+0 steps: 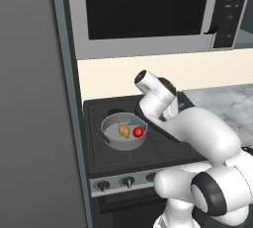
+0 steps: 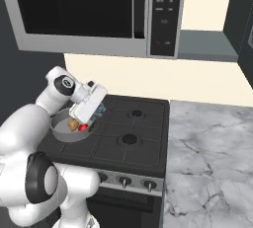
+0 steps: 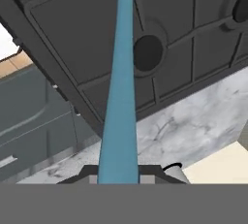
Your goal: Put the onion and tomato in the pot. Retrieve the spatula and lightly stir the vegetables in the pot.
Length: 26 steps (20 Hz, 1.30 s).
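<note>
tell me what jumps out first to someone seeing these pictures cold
The grey pot on the stove's front left burner, with the golden-brown onion and the bright red tomato side by side inside it. Next, the white arm bent over the stove beside the pot. In the hand view, the teal-blue spatula runs up the middle of the picture, clamped in the shut end effector.

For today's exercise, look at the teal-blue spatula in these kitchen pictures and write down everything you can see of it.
The spatula is a slim, smooth, teal-blue utensil that looks like plastic. In the hand view its handle runs as a long straight strip from between the dark fingers up past the top edge, widening slightly toward them. The gripper is shut on it, holding it above the black stove. Its blade is out of sight there. In the left base view a teal sliver peeks out beside the wrist.
</note>
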Available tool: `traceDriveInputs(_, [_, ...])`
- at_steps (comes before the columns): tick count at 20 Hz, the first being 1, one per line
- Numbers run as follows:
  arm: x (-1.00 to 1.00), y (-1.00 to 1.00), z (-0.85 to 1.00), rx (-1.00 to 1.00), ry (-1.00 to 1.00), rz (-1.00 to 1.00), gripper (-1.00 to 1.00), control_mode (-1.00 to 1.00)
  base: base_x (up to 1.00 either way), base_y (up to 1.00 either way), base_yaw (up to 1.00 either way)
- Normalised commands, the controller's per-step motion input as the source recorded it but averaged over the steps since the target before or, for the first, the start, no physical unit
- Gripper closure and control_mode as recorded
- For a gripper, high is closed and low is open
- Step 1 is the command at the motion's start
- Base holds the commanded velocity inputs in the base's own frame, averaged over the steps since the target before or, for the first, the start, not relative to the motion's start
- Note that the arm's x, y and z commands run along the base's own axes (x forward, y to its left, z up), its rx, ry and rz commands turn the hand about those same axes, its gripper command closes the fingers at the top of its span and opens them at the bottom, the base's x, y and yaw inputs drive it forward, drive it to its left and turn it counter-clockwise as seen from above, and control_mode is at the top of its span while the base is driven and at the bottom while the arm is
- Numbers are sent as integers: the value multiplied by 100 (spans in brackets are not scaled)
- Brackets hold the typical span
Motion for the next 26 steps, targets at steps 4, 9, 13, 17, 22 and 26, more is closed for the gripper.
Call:
traceDriveInputs(4, [25,2,-1,-12,2,6,100,-100,0,0,0])
traceDriveInputs(9, [48,3,-4,-6,-1,7,100,-100,0,0,0])
traceDriveInputs(13, [9,22,0,-4,7,10,100,-100,0,0,0])
traceDriveInputs(17, [-1,24,0,-3,14,13,100,-100,0,0,0])
traceDriveInputs(22, [-10,18,24,0,7,19,100,-100,0,0,0])
traceDriveInputs(26, [-14,-9,55,-2,2,23,100,-100,0,0,0])
